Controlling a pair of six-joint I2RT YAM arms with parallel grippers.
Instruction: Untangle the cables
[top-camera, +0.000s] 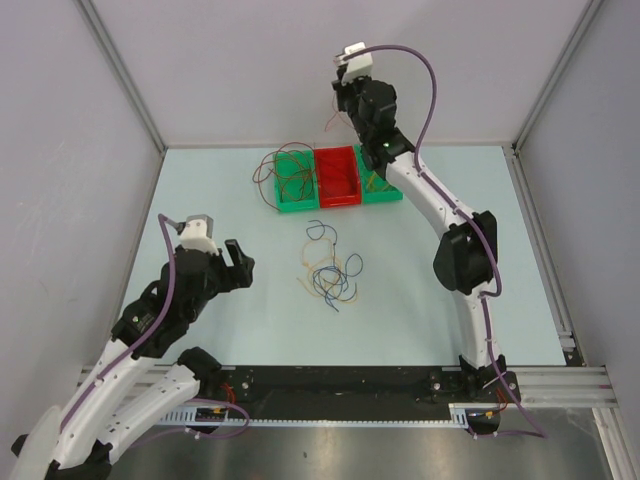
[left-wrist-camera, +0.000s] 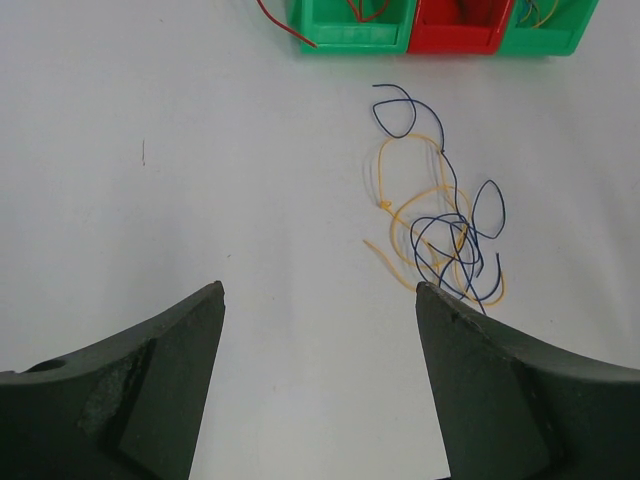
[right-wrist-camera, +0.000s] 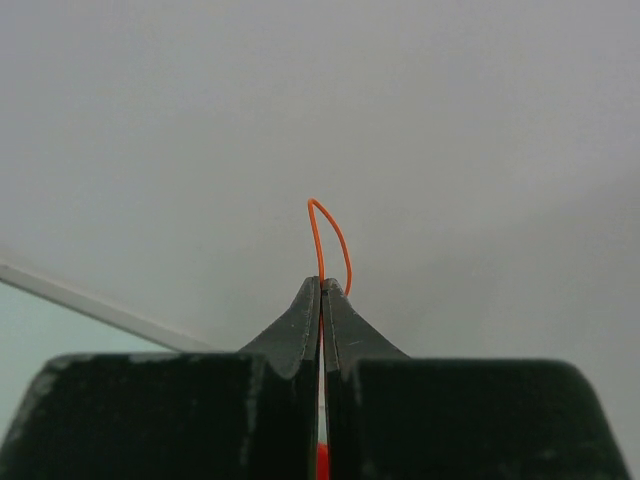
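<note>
Right fingers (right-wrist-camera: 305, 325) clenched on one orange cable (right-wrist-camera: 317, 245), held high above the bins (top-camera: 340, 200) at the table's far edge, probably clearing it for sorting. Left fingers (left-wrist-camera: 160, 380) spread, empty, aimed at the blue/yellow cables (left-wrist-camera: 447, 232) tangled mid-table.

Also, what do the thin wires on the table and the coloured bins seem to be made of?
Wires: probably metal cores in matte blue and yellow plastic coating; they hold springy loops without going limp. Bins: likely moulded plastic; even green and red colour, slight sheen, crisp edges.
</note>
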